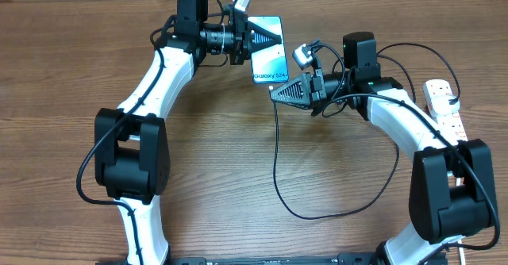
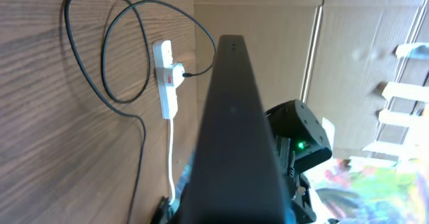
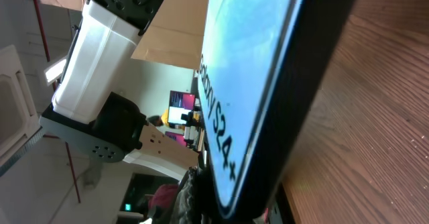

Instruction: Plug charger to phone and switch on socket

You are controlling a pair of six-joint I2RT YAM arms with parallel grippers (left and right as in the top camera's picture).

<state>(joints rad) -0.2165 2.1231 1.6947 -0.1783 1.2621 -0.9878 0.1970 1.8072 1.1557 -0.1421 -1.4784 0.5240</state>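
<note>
Overhead: phone (image 1: 270, 59) upper centre, left gripper (image 1: 274, 35) clamped on its top end. Right gripper (image 1: 278, 94) sits just under the Galaxy end, jaws pressed together, apparently pinching the charger (image 1: 275, 162) tip. Cable loops down-frame, then right toward socket (image 1: 444, 106) at right edge. Phone looks rigid with slick glass, so grip the edges. Cable looks limp and light; hold it by the stiff connector.

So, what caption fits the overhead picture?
Left claw holds slim teal-screened Galaxy smartphone; right claw grips thin black charger cable.
</note>
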